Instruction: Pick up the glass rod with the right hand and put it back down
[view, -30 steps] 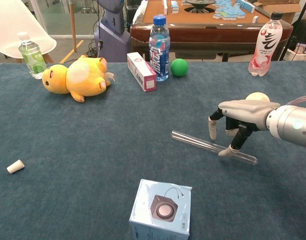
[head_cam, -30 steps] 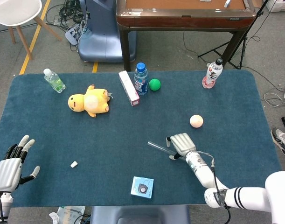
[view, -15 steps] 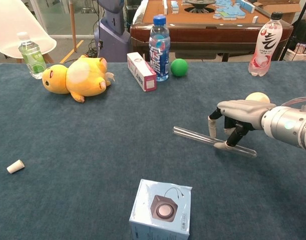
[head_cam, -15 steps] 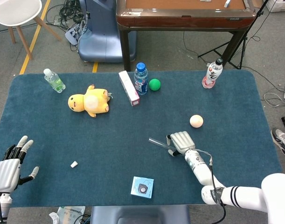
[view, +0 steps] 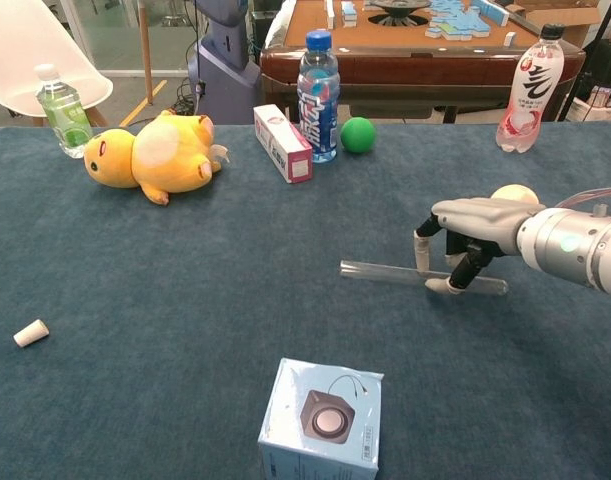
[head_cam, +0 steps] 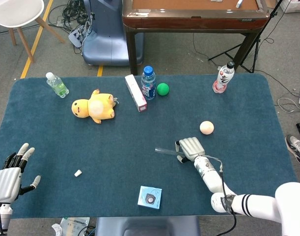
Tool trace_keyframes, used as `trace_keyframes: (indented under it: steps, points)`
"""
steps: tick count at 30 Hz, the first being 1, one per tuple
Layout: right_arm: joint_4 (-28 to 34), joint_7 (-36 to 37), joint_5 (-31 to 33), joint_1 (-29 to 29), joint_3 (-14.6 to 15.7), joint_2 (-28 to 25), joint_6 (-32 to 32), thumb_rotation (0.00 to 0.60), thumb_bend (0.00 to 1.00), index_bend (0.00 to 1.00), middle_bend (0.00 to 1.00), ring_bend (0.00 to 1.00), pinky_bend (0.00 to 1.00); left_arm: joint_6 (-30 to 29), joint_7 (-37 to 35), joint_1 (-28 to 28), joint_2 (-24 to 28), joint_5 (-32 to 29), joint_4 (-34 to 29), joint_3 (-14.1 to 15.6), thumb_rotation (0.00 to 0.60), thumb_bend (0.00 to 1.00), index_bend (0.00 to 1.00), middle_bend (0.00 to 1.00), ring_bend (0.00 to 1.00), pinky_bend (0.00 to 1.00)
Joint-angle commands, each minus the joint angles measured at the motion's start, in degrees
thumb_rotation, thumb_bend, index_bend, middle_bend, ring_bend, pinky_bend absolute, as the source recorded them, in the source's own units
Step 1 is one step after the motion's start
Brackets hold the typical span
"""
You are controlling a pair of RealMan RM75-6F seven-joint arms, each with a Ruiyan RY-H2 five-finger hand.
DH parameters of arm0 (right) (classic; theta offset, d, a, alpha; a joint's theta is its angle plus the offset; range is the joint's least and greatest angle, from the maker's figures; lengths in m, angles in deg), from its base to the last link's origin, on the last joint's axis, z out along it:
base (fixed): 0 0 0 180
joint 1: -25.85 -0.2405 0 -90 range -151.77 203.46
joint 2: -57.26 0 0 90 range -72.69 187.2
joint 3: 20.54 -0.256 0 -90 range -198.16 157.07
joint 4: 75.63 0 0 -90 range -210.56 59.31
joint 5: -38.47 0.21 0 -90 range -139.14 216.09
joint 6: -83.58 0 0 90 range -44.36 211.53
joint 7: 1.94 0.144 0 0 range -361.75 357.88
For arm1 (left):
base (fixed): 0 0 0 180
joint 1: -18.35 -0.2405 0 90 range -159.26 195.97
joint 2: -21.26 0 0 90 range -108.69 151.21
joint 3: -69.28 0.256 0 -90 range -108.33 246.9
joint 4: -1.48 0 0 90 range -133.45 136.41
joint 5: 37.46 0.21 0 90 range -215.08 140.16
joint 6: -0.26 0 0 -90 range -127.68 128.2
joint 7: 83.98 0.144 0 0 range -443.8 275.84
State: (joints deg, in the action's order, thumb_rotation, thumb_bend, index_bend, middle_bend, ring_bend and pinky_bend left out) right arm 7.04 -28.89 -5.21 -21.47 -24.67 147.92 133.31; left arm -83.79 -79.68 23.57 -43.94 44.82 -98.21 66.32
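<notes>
Near the right half of the tabletop, toward its front edge: the site of the work at this moment.

Right hand: arched palm-down over the glass rod; fingertips curled down onto it, the thumb tip touching its near side. The hand pinched the rod about the rod's right part.

Rod position: almost level, roughly parallel to the front edge. Whether it lay on the cloth or was just clear of it could not be told.

Reason for the hold: judged to be a top-down pinch, since a thin rod on a flat cloth offers no other purchase.

Left hand: at the front left corner, palm open, fingers spread, holding nothing; judged parked clear of the work.

Bottles: three. One with green liquid at the back left, one blue at mid back, one pink-labelled at the back right.

Balls: two. One green beside the blue bottle, one pale just behind the right hand.

Boxes: two. One long carton touching or just beside the blue bottle, one small blue box at the front edge.

Plush toy: one, yellow, on its side.

Small white stopper: one, toward the front left.
</notes>
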Motion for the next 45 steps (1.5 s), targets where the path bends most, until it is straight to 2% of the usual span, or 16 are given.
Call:
trace_keyframes:
  steps: [1,9,16,22,25,27,45]
  points:
    - [0.0,0.2,-0.6,-0.5,-0.6,-0.4,-0.7,0.6,0.41,0.5,1.0,1.0,1.0,0.0,0.0,0.0,0.1,0.0,0.0,0.0,0.6,0.29,0.11,0.01,0.12,0.04]
    - [-1.1,-0.5,-2.1,-3.9,-3.5,-0.2,-2.9,0.6,0.41,0.51,1.0,1.0,1.0,0.2,0.3,0.1,0.1,-0.1,-0.1,-0.1,0.6,0.29,0.11,0.01,0.12,0.04]
    - [-6.7,-1.3,-0.9,-8.0,-5.5,3.9,-6.0,0.6,0.41,0.51,1.0,1.0,1.0,0.0,0.5,0.0,0.2,-0.3,-0.3,-0.2,0.6,0.29,0.11,0.01,0.12,0.04]
    - [-11.7,-2.2,0.6,-9.6,-5.0,7.4,-7.4,0.6,0.41,0.51,1.0,1.0,1.0,0.0,0.3,-0.1,0.2,-0.2,-0.2,0.0,0.6,0.29,0.11,0.01,0.11,0.04]
    - [-12.8,-2.6,1.2,-9.8,-4.6,8.0,-7.7,0.6,0.32,0.49,1.0,1.0,1.0,-0.1,0.2,-0.2,0.2,-0.2,-0.1,0.0,0.6,0.29,0.11,0.01,0.11,0.04]
    - [-13.0,-2.9,1.7,-9.9,-4.5,8.2,-8.0,0.6,0.3,0.46,1.0,1.0,1.0,-0.1,0.1,-0.2,0.2,-0.2,-0.1,0.0,0.6,0.29,0.11,0.01,0.11,0.04]
    - [-13.8,-4.9,4.4,-11.8,-4.7,10.0,-7.1,0.6,0.29,0.45,1.0,1.0,1.0,-0.5,-0.1,-0.6,0.4,0.2,-0.2,0.1,0.6,0.29,0.11,0.01,0.11,0.04]
